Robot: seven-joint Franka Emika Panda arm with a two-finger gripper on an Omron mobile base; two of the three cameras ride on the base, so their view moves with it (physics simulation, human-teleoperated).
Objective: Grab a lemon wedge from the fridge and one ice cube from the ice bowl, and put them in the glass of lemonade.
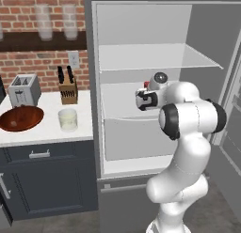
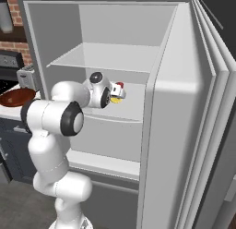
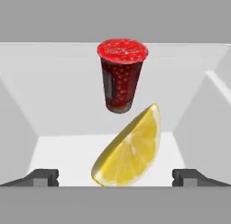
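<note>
Lemon wedge [image 3: 131,148] sits on the fridge [image 1: 141,49] shelf, dead ahead of the claw [image 3: 115,178] in the hand view, cut face bright, peel edge curving up to the right. Claw is wide open, its two dark tips [image 3: 43,177] standing well apart either side of the wedge, nothing gripped. Just behind the wedge, deeper in the fridge, stands a red cup [image 3: 121,76] with a red speckled lid, upright, close to the wedge; whether the two touch I cannot tell.

From the right base view, the wedge [image 2: 115,99] peeks out as a spot of yellow just past the hand, with a dab of red from the cup [image 2: 120,85] above it, both on the middle shelf. The fridge door [image 2: 184,131] hangs open to the right of the fridge body.

From the left base view, the arm reaches into the fridge at middle-shelf level. Left of the fridge runs the tabletop [image 1: 47,128], and on it the glass [image 1: 68,120] stands nearest the fridge, the bowl [image 1: 20,118] lies further left, near the glass but apart from it. Behind the bowl, a toaster [image 1: 23,89]; behind the glass, a knife block [image 1: 68,89] against the brick wall.
</note>
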